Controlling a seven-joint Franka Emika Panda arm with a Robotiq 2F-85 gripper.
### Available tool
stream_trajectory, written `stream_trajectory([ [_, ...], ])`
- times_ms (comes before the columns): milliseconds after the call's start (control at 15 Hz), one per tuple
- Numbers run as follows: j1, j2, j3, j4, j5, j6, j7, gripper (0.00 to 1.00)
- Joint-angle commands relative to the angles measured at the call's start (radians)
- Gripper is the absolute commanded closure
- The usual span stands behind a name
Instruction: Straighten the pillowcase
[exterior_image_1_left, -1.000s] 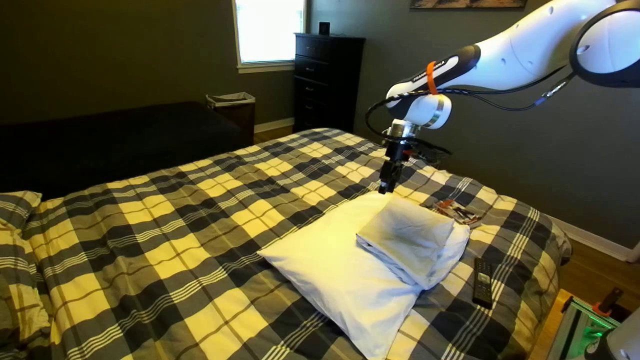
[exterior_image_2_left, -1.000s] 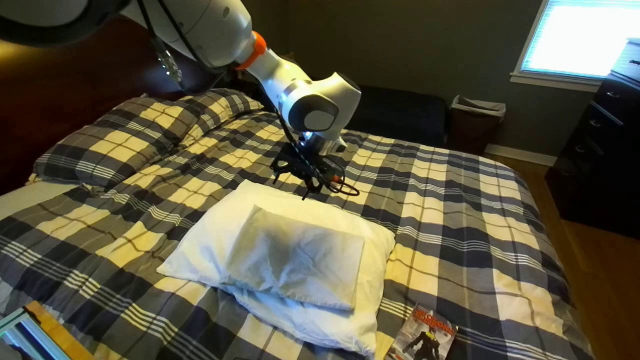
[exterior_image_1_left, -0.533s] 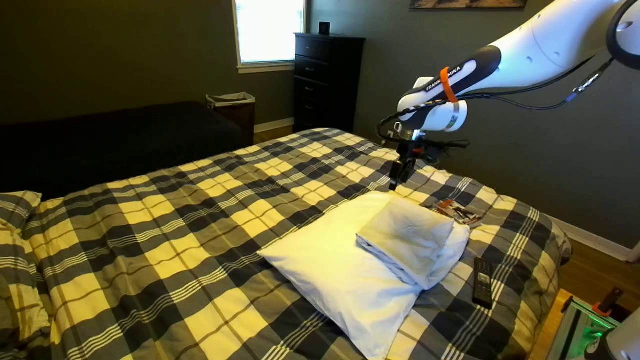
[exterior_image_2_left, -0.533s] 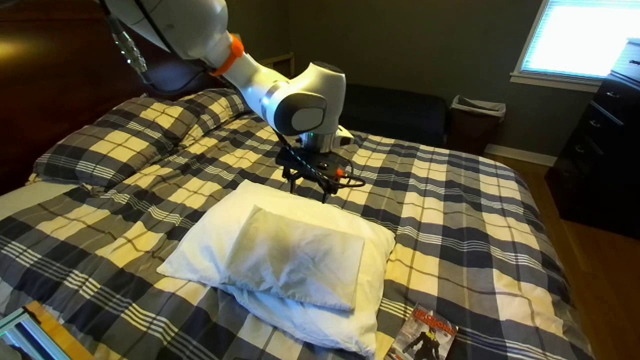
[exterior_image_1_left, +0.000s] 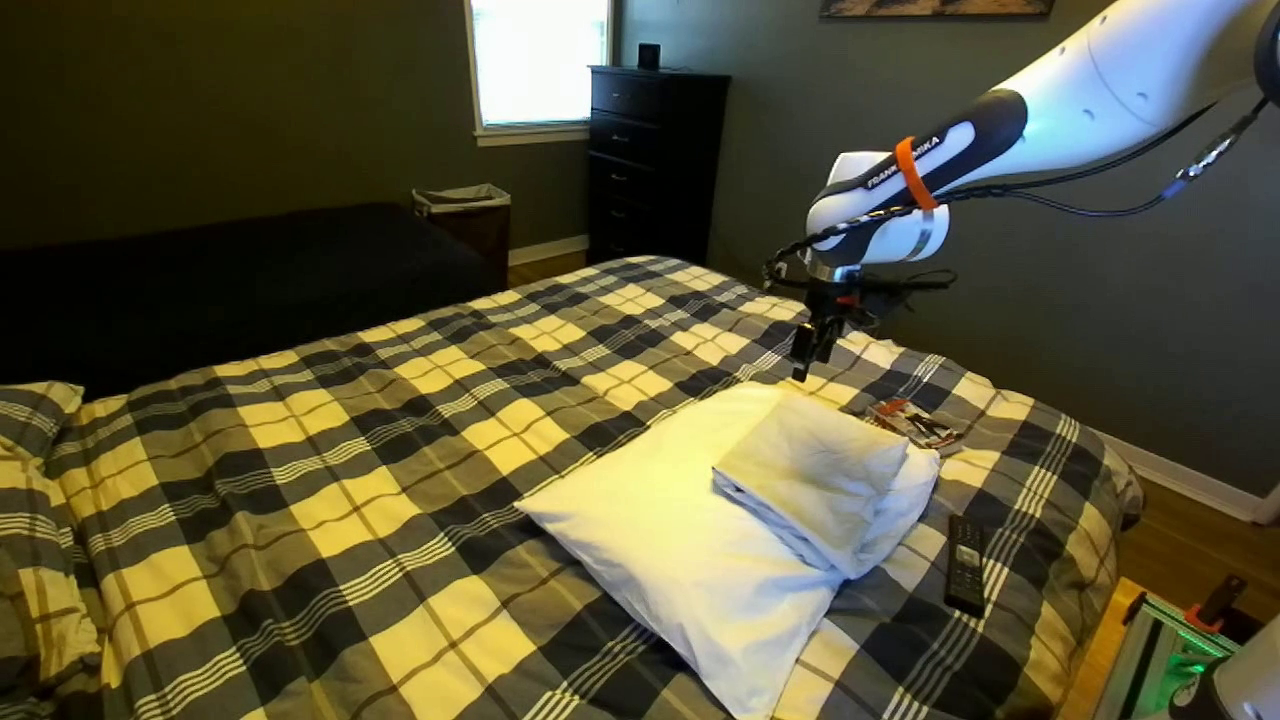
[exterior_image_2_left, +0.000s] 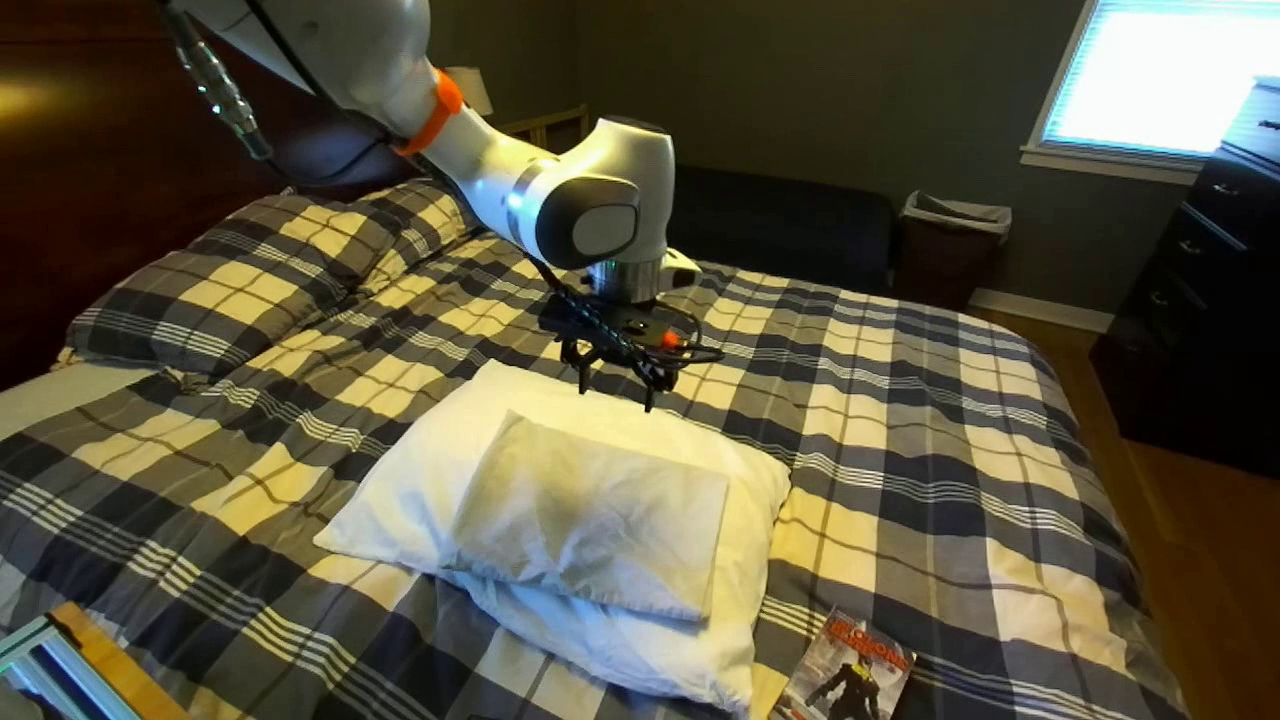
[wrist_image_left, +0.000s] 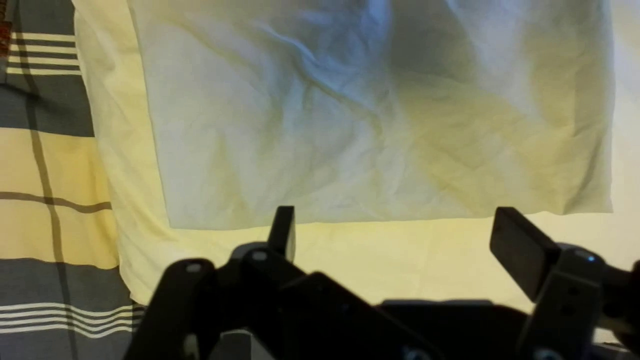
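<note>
The pillowcase (exterior_image_1_left: 815, 470) is a pale bluish-white cloth folded flat, with wrinkles across its top. It lies on the larger white pillow (exterior_image_1_left: 660, 530), and both show in an exterior view, the pillowcase (exterior_image_2_left: 595, 520) and the pillow (exterior_image_2_left: 415, 490). In the wrist view the pillowcase (wrist_image_left: 350, 125) fills the upper part, its near edge running almost straight across, with a bare strip of pillow (wrist_image_left: 385, 260) below it. My gripper (exterior_image_1_left: 803, 370) is open and empty, above the pillow's far border in an exterior view (exterior_image_2_left: 616, 398). In the wrist view its fingertips (wrist_image_left: 392, 212) line up near the pillowcase's edge, apart from the cloth.
The plaid bedcover (exterior_image_1_left: 350, 510) lies under everything. A magazine (exterior_image_2_left: 850, 670) and a black remote (exterior_image_1_left: 966, 566) lie beside the pillow. Plaid pillows (exterior_image_2_left: 250, 280) rest at the headboard. The robot's mount (exterior_image_1_left: 1150, 660) stands at the bed's edge.
My gripper has shifted right in both exterior views and swung from tilted to more nearly pointing down. It stays open. The pillowcase and pillow have not moved.
</note>
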Motion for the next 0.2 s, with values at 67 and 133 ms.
stream_trajectory([
  [67,-0.005,-0.001,0.005,-0.001,-0.003,-0.001,0.002,0.0],
  [133,-0.005,-0.001,0.005,-0.002,-0.003,-0.001,0.003,0.0],
])
